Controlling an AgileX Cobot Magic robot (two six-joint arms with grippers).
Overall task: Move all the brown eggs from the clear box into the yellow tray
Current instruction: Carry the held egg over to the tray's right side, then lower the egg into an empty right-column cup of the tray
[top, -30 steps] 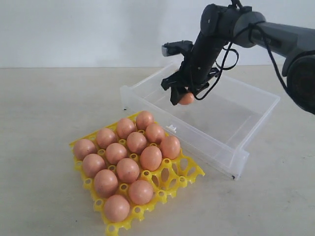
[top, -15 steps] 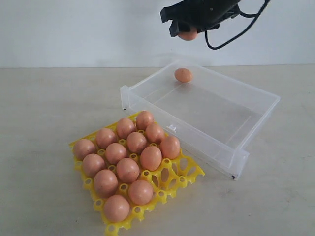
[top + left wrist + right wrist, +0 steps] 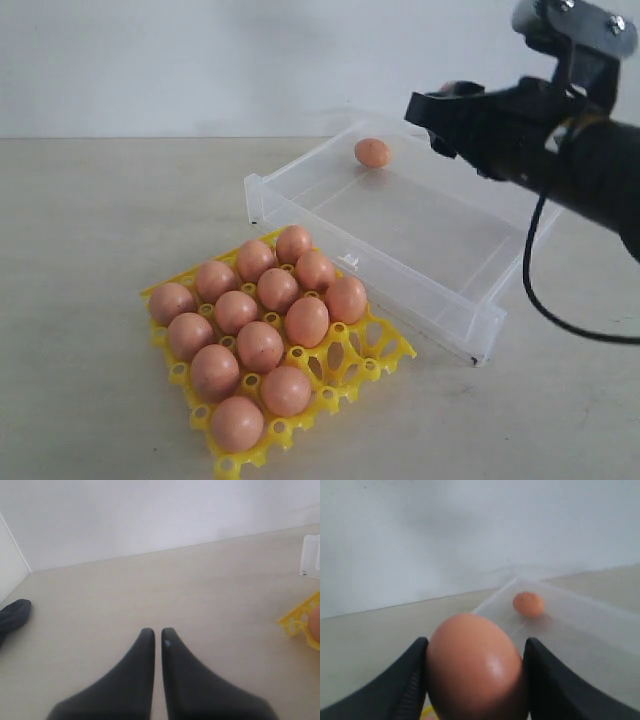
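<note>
One egg (image 3: 472,665) aloft, pinched in the right pincer (image 3: 475,652) — a loosened grip would drop and crack it; left pincer (image 3: 157,631) pressed together.

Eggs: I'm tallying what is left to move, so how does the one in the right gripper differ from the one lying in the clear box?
The gripped egg is clamped in the right gripper; the box egg lies loose. The gripped egg is up in the air; the box egg rests on the clear box floor near its far corner. Both are smooth, orange-brown and outside the yellow tray.
</note>
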